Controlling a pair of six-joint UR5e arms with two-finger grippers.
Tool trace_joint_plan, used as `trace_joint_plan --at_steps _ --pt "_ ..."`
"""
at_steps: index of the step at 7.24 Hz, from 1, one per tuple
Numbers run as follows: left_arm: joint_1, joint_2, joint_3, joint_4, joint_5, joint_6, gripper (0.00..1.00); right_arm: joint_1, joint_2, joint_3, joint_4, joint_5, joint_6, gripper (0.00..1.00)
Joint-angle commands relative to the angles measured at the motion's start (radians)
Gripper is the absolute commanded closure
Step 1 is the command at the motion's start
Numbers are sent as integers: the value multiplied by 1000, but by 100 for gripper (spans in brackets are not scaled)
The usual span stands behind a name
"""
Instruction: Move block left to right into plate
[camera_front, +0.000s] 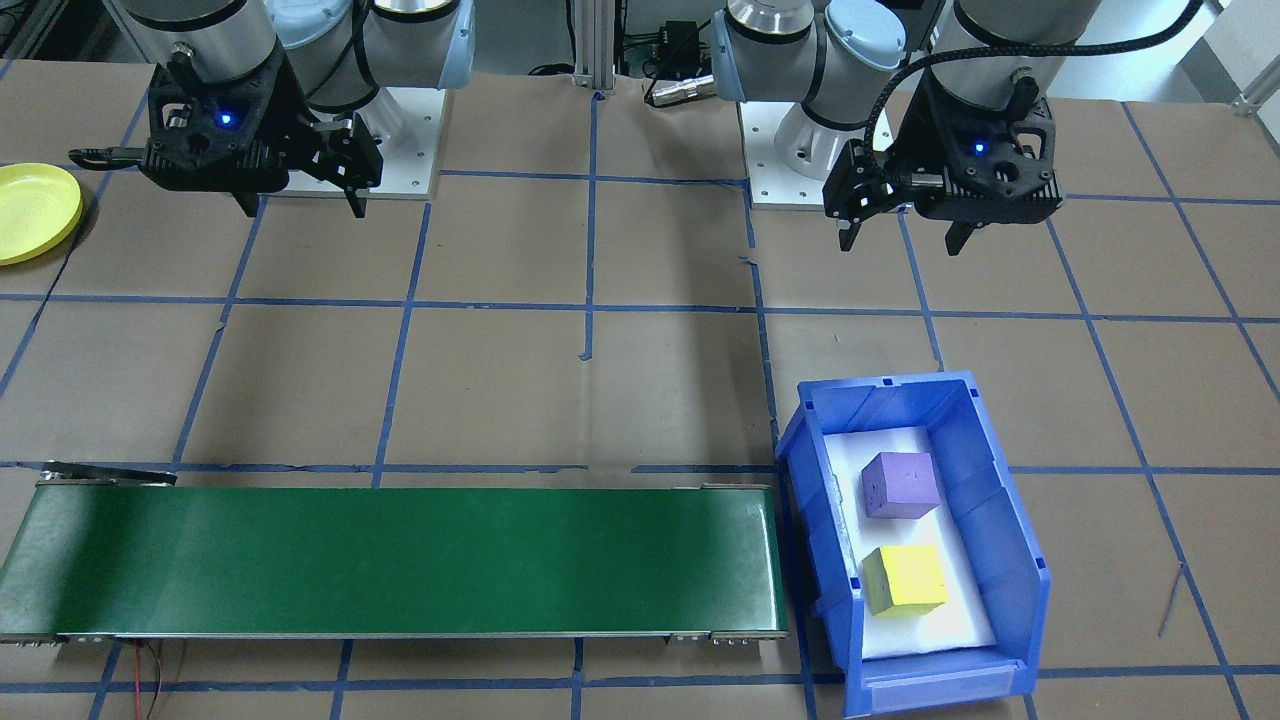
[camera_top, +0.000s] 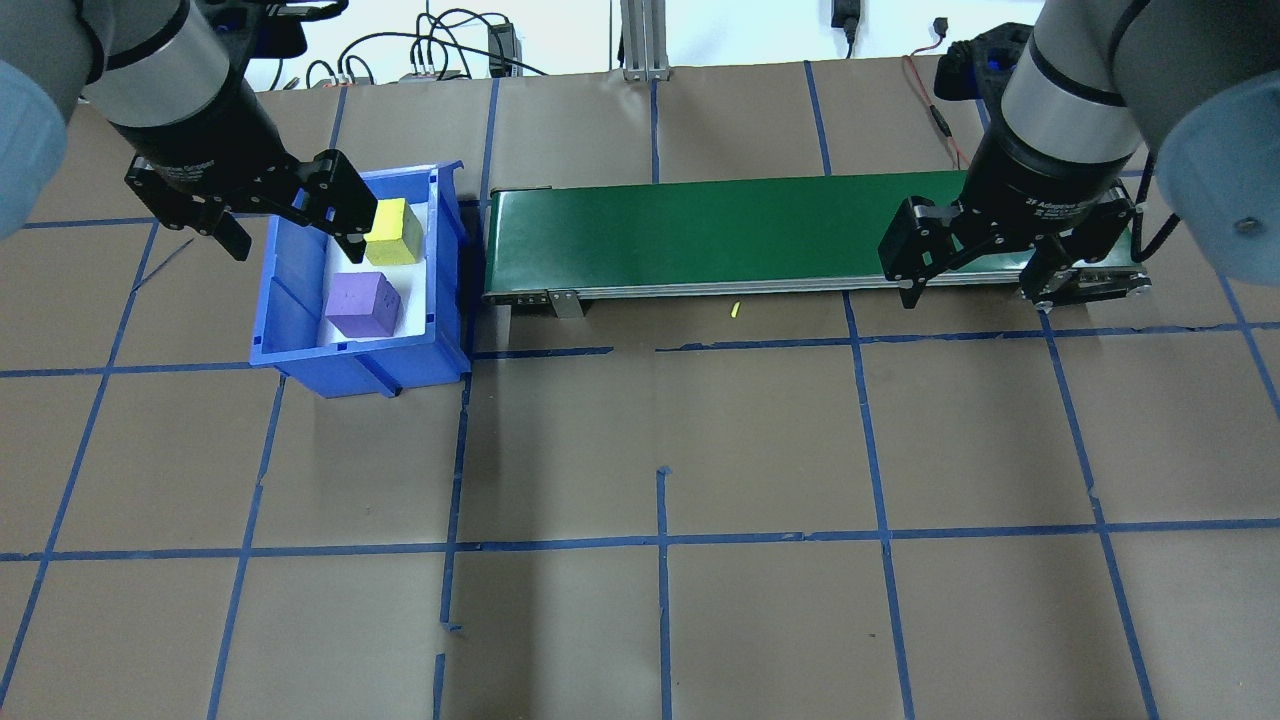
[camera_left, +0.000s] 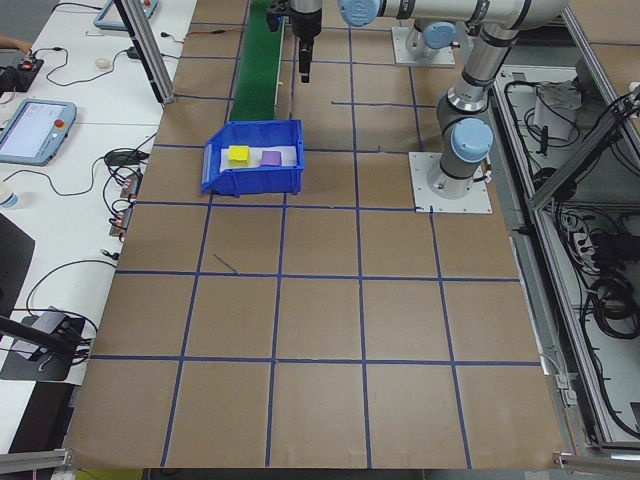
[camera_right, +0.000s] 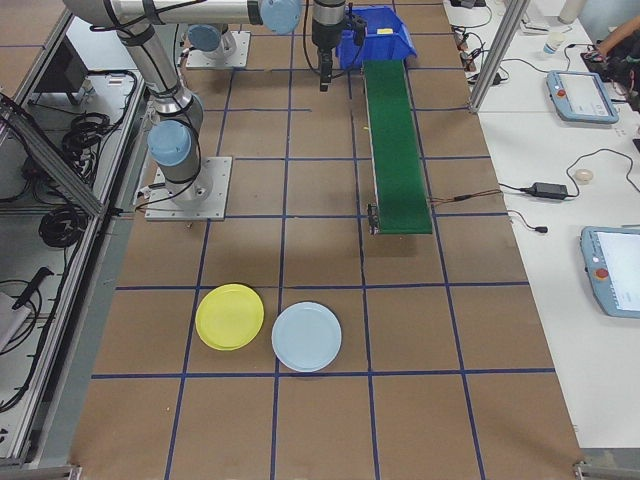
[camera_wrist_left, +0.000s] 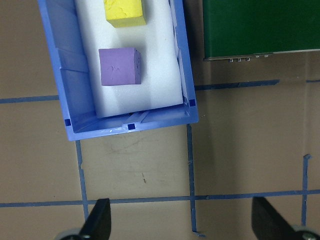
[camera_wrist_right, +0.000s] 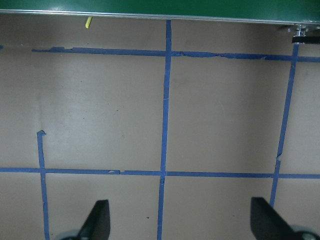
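**Nothing moved yet: both blocks sit in the bin**

You have the purple block (camera_front: 900, 485) and yellow block (camera_front: 906, 579) lying in the blue bin (camera_front: 1010, 545) at the robot's left end of the green conveyor (camera_front: 400, 560). The left pincer (camera_front: 905, 230) hangs released above the surface, short of the bin; the right pincer (camera_front: 305, 205) is released too, holding nothing. The yellow plate (camera_front: 35, 210) is bare. Every step remains.

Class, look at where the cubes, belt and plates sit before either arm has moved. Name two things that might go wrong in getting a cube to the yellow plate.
1. The purple cube and yellow cube sit close together between the bin's walls, so the open left claw may bump a wall or the other cube.
2. A pale blue plate lies right beside the yellow plate; a cube could land on the wrong one.
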Motion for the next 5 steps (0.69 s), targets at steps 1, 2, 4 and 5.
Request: trace_joint_plan --at_steps 1,2,4,5 --pt "0 0 -4 3 -5 1 0 -5 4 3 25 -4 -35 0" --pt "0 0 -7 3 -6 1 0 -5 4 0 24 -1 -72 0" --pt "9 -6 -13 1 5 24 0 -5 4 0 22 1 -80 0" --pt "15 -41 -21 20 4 84 0 -2 3 0 22 -2 -80 0"
